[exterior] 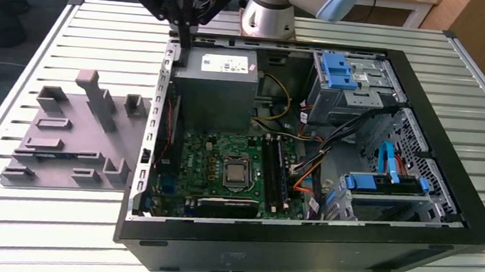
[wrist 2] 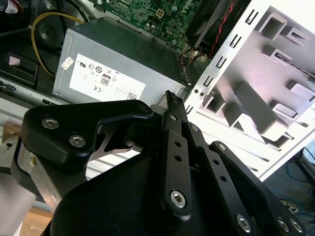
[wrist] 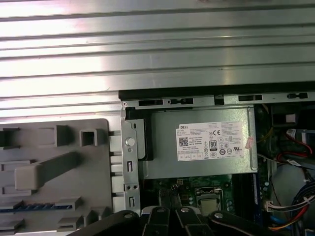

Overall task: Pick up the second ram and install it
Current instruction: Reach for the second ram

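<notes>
The second ram (exterior: 57, 154) is a thin dark blue-green strip lying in a slot of the grey holder tray (exterior: 69, 129), on the exterior view's left of the open computer case. In the first wrist view the ram (wrist: 29, 207) lies low in the same tray (wrist: 54, 167). My gripper (exterior: 183, 42) hangs above the case's far left corner, well away from the ram. Its black fingers are shut together with nothing between them, as the second wrist view shows (wrist 2: 170, 97). The motherboard (exterior: 222, 167) with its long black memory slots (exterior: 274, 174) lies in the case bottom.
A grey power supply (exterior: 215, 82) sits just below the gripper inside the case. Drive cages with blue latches (exterior: 343, 72) and loose cables (exterior: 346, 138) fill the exterior view's right half. The case wall (exterior: 159, 116) separates the tray from the motherboard. All rests on a slatted metal table (exterior: 102, 40).
</notes>
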You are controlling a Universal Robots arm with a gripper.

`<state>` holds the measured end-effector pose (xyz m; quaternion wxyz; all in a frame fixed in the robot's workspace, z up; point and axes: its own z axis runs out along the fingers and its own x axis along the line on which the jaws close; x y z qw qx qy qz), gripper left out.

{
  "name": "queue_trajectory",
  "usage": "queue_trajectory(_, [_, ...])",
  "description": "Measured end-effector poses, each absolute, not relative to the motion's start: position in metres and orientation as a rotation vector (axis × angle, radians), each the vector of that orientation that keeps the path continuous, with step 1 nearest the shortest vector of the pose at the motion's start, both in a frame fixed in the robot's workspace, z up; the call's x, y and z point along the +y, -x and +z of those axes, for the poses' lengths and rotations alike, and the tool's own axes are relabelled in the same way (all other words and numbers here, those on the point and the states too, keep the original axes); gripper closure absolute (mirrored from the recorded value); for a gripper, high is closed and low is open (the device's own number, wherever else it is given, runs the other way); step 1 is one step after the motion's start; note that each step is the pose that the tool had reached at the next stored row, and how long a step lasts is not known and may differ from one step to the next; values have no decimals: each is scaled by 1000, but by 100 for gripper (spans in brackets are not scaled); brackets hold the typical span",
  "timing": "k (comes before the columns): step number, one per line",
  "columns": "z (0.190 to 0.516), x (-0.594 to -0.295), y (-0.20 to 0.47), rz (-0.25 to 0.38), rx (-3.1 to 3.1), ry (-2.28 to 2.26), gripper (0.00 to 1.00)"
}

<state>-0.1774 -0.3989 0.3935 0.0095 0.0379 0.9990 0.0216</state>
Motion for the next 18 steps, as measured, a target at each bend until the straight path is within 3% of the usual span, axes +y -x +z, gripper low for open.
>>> queue_trajectory(18, [393, -399, 185, 67, 3120, -118, 89])
